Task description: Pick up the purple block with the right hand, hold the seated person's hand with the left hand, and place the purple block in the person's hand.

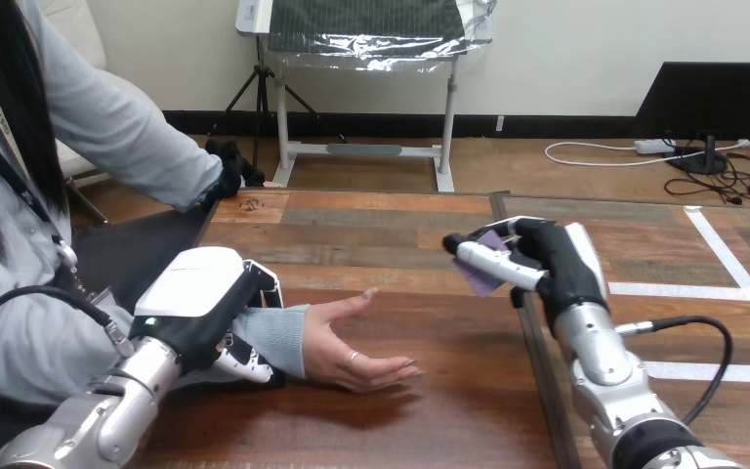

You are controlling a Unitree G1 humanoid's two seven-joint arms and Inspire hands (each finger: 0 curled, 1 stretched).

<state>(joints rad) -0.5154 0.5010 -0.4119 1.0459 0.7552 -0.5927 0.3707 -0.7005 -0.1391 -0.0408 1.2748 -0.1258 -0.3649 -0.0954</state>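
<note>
Right hand [559, 266] pinches the small purple block [491, 241] — person's open palm [352, 344] sits down-left, wrist [278, 337] clasped by left hand [205, 311].

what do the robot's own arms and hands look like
The left hand has a broad white shell over black; the right hand is mostly black with a white side shell. The left forearm and right forearm are silver. A looping black left cable and right cable leave them.
</note>
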